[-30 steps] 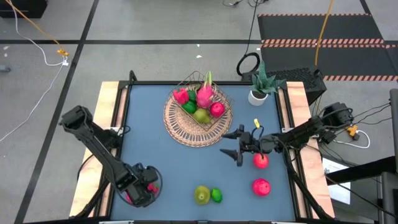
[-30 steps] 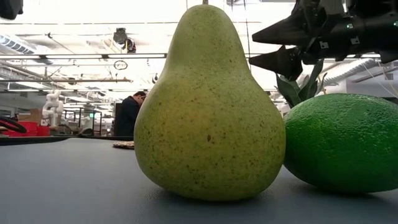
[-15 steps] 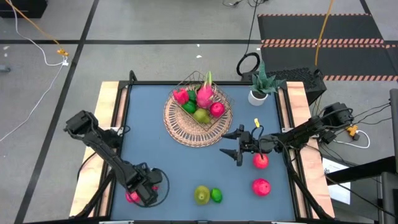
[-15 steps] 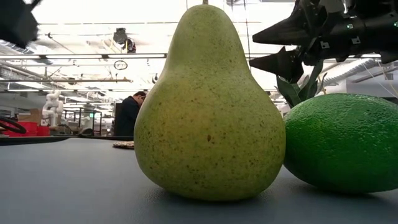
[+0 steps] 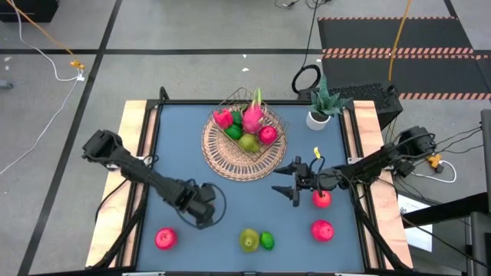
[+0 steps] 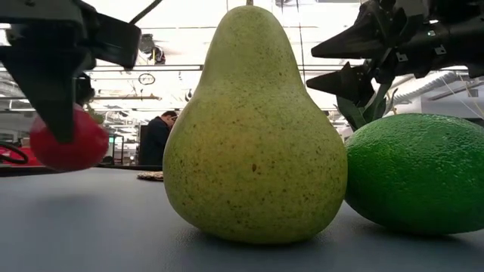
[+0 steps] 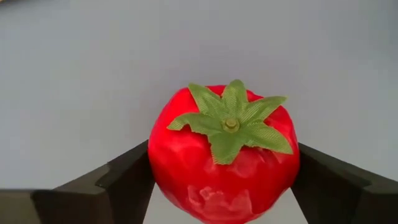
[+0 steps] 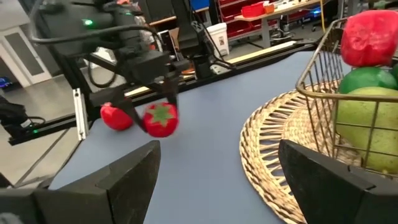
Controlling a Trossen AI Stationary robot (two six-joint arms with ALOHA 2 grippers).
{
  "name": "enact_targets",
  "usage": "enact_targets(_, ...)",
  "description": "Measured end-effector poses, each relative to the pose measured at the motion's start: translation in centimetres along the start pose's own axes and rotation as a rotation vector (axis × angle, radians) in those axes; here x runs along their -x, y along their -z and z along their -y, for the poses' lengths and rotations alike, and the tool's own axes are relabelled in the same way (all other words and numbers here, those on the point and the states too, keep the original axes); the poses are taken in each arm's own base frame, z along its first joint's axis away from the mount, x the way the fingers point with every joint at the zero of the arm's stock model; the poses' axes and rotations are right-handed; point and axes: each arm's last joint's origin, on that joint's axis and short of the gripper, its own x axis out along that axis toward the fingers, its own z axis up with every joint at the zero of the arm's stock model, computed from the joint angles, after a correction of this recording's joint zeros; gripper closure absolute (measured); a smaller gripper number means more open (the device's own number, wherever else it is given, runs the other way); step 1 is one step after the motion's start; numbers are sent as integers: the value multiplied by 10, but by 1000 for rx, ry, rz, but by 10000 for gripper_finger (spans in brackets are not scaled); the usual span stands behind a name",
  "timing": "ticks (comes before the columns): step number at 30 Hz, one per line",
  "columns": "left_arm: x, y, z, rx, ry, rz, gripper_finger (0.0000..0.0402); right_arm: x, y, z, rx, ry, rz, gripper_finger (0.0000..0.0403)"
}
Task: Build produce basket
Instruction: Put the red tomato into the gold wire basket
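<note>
I am carrying a tomato (image 7: pixel 225 153) in the left gripper (image 7: pixel 221 180), its fingers (image 7: pixel 127 177) pressing on either side of the fruit with the green calyx facing the wrist camera, a grip across the widest part that should keep it from rolling out. In the high view that gripper (image 5: pixel 201 205) is sitting at about 7 o'clock from the basket (image 5: pixel 222 157), well apart from it, so the fruit is not yet over the rim. The basket, at the table's 12 o'clock, is already holding several fruits, with a dragon fruit (image 5: pixel 254 116) standing tallest. The right gripper (image 5: pixel 294 182) is waiting at roughly 4 o'clock from the basket, fingers spread and empty, just beside a red fruit (image 5: pixel 322 198), probably placed for the next pick. A pear (image 5: pixel 248 240) and lime are lying near 6 o'clock, with two more red fruits at the front left and front right.
</note>
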Motion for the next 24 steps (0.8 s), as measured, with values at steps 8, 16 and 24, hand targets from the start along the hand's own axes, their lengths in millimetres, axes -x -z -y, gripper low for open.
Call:
enact_targets(8,12,-29,-15,-4,26,49,123,0,0,0,20,0,-2,80)
enact_targets(16,74,-98,-38,-164,-73,391,80,0,-1,-1,21,-6,10,80)
enact_targets(24,126,-168,-89,-116,-226,675,96,0,-3,-2,53,-13,30,80)
